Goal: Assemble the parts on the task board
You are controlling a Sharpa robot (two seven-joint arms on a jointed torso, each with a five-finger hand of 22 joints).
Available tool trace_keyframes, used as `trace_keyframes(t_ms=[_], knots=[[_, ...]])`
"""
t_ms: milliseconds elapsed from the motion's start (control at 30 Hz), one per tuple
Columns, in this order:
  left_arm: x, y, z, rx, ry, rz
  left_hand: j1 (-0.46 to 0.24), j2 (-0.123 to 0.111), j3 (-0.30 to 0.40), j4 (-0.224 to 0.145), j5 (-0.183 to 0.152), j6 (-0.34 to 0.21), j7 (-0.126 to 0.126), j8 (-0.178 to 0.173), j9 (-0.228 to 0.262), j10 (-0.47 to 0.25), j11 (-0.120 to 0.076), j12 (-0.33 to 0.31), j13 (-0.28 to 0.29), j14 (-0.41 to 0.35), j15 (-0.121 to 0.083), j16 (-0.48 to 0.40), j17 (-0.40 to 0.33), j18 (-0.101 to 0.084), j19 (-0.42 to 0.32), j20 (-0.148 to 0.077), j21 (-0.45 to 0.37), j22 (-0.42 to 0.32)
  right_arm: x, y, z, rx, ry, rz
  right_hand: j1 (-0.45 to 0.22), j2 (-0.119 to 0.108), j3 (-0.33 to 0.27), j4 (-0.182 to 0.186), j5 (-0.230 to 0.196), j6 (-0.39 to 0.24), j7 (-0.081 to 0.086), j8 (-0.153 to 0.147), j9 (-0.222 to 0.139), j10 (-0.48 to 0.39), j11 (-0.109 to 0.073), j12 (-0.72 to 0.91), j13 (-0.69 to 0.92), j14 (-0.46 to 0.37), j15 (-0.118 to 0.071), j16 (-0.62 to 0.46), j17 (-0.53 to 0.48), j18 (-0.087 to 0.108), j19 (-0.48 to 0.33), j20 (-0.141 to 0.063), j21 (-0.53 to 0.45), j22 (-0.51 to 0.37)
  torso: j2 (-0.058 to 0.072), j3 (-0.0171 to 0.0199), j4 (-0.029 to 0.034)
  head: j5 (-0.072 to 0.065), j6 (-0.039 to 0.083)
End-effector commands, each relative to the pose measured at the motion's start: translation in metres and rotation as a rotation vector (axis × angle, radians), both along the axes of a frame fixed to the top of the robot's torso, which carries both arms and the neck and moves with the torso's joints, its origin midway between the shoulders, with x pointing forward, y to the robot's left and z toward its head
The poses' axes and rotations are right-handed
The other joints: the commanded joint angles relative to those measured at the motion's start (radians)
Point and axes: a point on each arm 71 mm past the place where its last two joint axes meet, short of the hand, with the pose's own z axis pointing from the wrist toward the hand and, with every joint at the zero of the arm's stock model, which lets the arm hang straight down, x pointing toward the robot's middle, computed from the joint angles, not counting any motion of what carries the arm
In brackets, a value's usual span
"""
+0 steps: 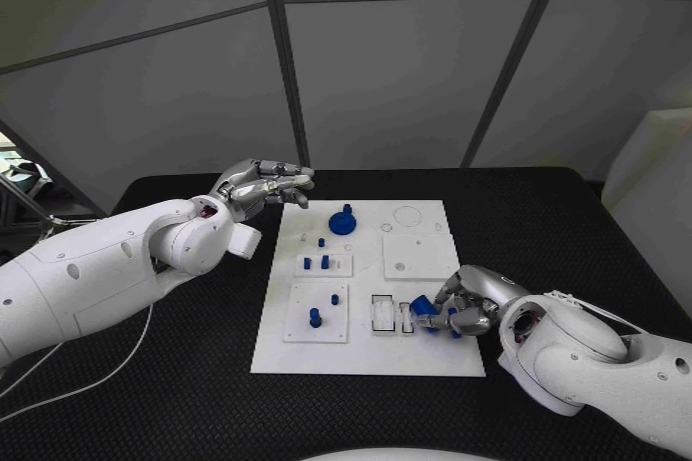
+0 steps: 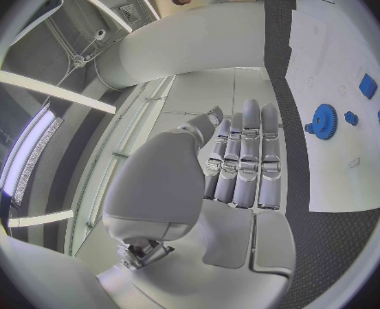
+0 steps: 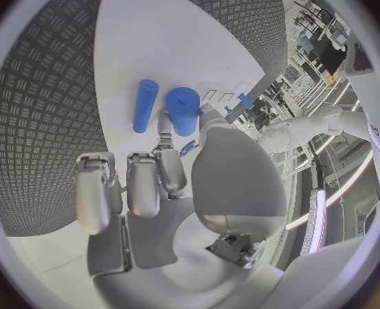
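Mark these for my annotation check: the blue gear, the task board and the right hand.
blue gear [image 1: 342, 222], head view, toothed disc's top face.
task board [image 1: 289, 356], head view, bare near-left corner.
right hand [image 1: 464, 303], head view, middle of the hand.

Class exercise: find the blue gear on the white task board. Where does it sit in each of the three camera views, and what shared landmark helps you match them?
Head view: the blue gear lies at the far end of the task board, near the left robot hand.
Left wrist view: the gear lies on the board beside that hand's fingertips.
Right wrist view: I cannot make it out.
Shared landmark: the white task board.
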Motion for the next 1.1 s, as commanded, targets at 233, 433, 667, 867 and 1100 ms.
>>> trace_keyframes(t_ms=[233, 433, 667, 867, 1100], knots=[[0.000, -0.002, 0.002, -0.012, -0.006, -0.013, -0.002, 0.007, -0.004, 0.001, -0.005, -0.006, 0.002, -0.003, 0.001, -0.006, -0.001, -0.002, -0.001, 0.004, 0.001, -0.005, -0.002, 0.001, 0.002, 0.006, -0.004, -0.001, -0.011, 0.013, 0.020, 0.170, -0.118, -0.004, -0.006, 0.010, 0.002, 0.004, 0.008, 0.012, -0.001, 0.004, 0.020, -0.004, -0.006, 0.000, -0.003, 0.061, -0.007, 0.002, 0.050, -0.007, 0.106, -0.010, 0.005, 0.263, 0.001, -0.0009, 0.0011, -0.005, 0.005], [0.000, -0.003, 0.001, -0.013, -0.005, -0.016, -0.002, 0.007, -0.004, 0.001, -0.005, -0.006, 0.002, -0.003, 0.001, -0.006, -0.001, -0.002, -0.001, 0.004, 0.001, -0.005, -0.002, 0.001, 0.002, 0.006, -0.004, -0.001, -0.010, 0.023, 0.019, 0.194, -0.097, 0.009, -0.012, 0.009, -0.001, 0.006, 0.010, 0.008, -0.001, 0.000, 0.022, -0.005, -0.005, -0.002, -0.004, 0.060, -0.007, 0.001, 0.047, -0.007, 0.106, -0.011, 0.005, 0.263, 0.002, -0.0011, 0.0023, -0.003, 0.004], [0.000, -0.003, 0.001, -0.013, -0.004, -0.017, -0.002, 0.007, -0.004, 0.001, -0.005, -0.006, 0.002, -0.003, 0.001, -0.006, -0.001, -0.002, -0.001, 0.004, 0.001, -0.005, -0.002, 0.001, 0.002, 0.006, -0.004, -0.001, -0.008, 0.036, 0.011, 0.171, -0.024, 0.034, -0.059, 0.009, -0.010, 0.011, 0.011, 0.006, 0.000, -0.010, 0.032, -0.006, -0.003, -0.010, -0.006, 0.059, -0.005, -0.002, 0.043, -0.007, 0.106, -0.009, 0.005, 0.263, 0.002, -0.0014, 0.0012, 0.001, 0.002], [0.000, -0.003, 0.001, -0.012, -0.003, -0.018, -0.002, 0.008, -0.005, 0.001, -0.004, -0.006, 0.001, -0.003, 0.001, -0.006, -0.001, -0.002, -0.002, 0.005, 0.001, -0.006, -0.002, 0.002, 0.002, 0.006, -0.004, -0.002, -0.007, 0.046, 0.008, 0.162, 0.007, 0.047, -0.117, 0.012, -0.009, 0.013, 0.013, 0.013, -0.002, -0.017, 0.046, -0.008, -0.005, -0.020, -0.009, 0.057, -0.006, -0.006, 0.036, -0.007, 0.106, -0.010, 0.005, 0.263, 0.003, -0.0011, 0.0001, 0.006, 0.000], [0.000, -0.003, 0.001, -0.011, -0.001, -0.019, -0.002, 0.008, -0.005, 0.001, -0.004, -0.006, 0.001, -0.003, 0.001, -0.006, -0.001, -0.002, -0.002, 0.005, 0.001, -0.006, -0.002, 0.002, 0.002, 0.006, -0.004, -0.002, -0.003, 0.050, 0.004, 0.148, 0.020, 0.037, -0.141, 0.003, -0.010, 0.013, 0.011, 0.019, -0.004, -0.019, 0.055, -0.009, -0.007, -0.026, -0.011, 0.057, -0.007, -0.008, 0.033, -0.007, 0.106, -0.011, 0.005, 0.263, 0.001, -0.0011, 0.0005, 0.006, 0.000]])
